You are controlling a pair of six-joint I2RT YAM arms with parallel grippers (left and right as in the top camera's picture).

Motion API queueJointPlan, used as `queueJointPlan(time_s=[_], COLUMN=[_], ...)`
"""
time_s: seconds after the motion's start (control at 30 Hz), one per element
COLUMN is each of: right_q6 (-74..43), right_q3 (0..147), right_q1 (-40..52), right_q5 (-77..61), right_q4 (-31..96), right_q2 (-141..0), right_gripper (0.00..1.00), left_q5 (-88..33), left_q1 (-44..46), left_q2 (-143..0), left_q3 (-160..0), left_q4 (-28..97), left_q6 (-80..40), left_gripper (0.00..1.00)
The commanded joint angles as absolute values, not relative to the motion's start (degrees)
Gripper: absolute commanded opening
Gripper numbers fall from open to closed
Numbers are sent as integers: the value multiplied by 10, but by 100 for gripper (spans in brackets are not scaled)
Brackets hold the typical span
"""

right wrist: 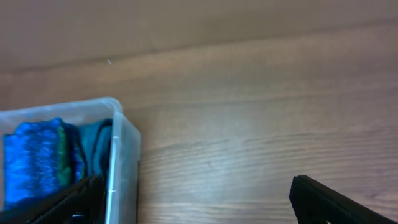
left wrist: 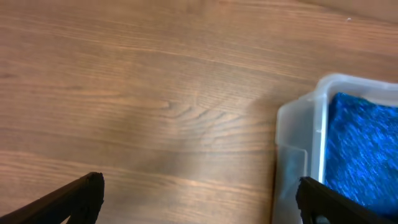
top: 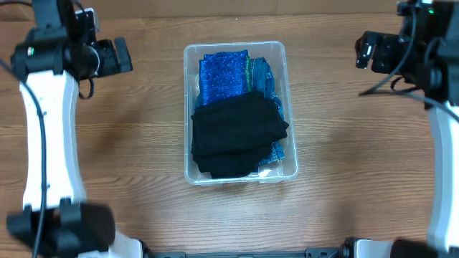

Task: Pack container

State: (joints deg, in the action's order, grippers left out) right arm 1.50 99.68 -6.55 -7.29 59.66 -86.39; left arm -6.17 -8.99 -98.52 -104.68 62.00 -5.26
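Note:
The clear plastic container stands in the middle of the table. Inside lie a folded black cloth at the near end, a sparkly blue cloth at the far end and a teal cloth beside it. My left gripper is open and empty, held above the table to the container's left. My right gripper is open and empty to its right. The left wrist view shows the container's corner and blue cloth. The right wrist view shows its corner too.
The wooden table surrounds the container. Both white arms run along the left and right edges, with their bases at the near edge.

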Motion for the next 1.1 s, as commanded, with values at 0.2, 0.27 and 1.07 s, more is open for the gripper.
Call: queueJointPlan(time_s=[0.2,0.27,1.07], right_q6=[18,18,17], right_q3=[769,669,535], right_q1=[-66,-66,-69], right_q5=[-78,-78,-65], right_q4=[501,466,540], right_q2=[-702,-629,-495], right_gripper=[100,100,100], left_q5=[-74,-72,-24], left_q1=[-87,-88,-88], left_q2=[-684,-607,-592], left_q3=[-715,-653,-609], left_q4=[463,443,461], left_q6=[2,-17,-21], left_gripper=[100,100,100])
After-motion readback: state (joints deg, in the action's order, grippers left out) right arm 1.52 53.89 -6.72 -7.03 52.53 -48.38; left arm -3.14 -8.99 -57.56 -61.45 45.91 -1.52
